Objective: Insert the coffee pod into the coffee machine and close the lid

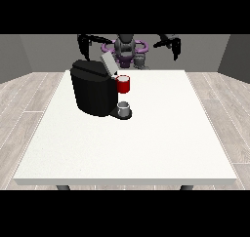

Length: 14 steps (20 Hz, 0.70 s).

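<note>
A black coffee machine stands on the white table at the view's left half, near the far edge. Its grey lid is tilted up and open. A red holder juts from the machine's front, and a small grey cup sits on the base below it. I cannot pick out a separate coffee pod. The hand at the view's left hangs above and behind the machine. The hand at the view's right is raised far from it. Neither hand touches anything.
The robot's torso stands behind the table's far edge. A small grey part of the robot's body shows behind the far edge near the torso. Bare table surface stretches to the right and front of the machine.
</note>
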Each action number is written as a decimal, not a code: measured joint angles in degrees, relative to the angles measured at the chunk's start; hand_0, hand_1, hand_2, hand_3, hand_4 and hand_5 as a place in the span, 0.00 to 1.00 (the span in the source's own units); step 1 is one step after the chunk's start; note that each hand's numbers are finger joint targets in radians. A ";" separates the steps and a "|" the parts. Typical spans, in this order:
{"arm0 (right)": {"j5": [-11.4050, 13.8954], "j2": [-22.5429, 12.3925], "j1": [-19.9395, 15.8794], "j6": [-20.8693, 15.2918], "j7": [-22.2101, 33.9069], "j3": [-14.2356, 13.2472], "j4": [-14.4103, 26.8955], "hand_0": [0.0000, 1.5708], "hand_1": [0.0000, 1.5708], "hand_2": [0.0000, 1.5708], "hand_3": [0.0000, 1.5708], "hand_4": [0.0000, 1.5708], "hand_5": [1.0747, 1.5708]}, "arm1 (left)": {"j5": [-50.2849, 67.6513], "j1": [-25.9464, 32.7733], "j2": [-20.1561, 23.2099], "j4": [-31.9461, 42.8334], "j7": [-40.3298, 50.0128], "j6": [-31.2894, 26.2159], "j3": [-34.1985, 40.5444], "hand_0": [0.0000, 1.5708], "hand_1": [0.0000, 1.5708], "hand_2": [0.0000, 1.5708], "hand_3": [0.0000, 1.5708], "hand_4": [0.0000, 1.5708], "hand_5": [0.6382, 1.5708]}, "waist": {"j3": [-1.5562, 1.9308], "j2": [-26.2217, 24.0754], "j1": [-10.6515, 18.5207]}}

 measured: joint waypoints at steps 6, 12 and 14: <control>-0.32 -0.16 -3.81 0.86 0.35 1.15 1.70 0.00 0.00 0.00 0.00 0.00 1.00 | 2.12 2.82 2.06 -6.07 0.79 -0.24 0.46 0.00 0.00 0.00 0.00 0.24 1.00 | 0.00 3.52 -1.42; 0.71 0.75 -5.82 1.48 -1.48 3.25 3.96 0.00 0.00 0.00 0.00 0.00 1.00 | 3.06 4.55 2.85 -11.14 2.96 1.21 0.52 0.00 0.00 0.00 0.00 0.20 1.00 | -0.01 5.68 -2.18; 1.19 0.93 -6.88 1.56 -2.23 3.85 4.56 0.00 0.00 0.00 0.00 0.00 1.00 | 3.33 4.55 3.40 -12.22 2.99 1.35 0.57 0.00 0.00 0.00 0.00 0.21 1.00 | -0.05 6.71 -2.33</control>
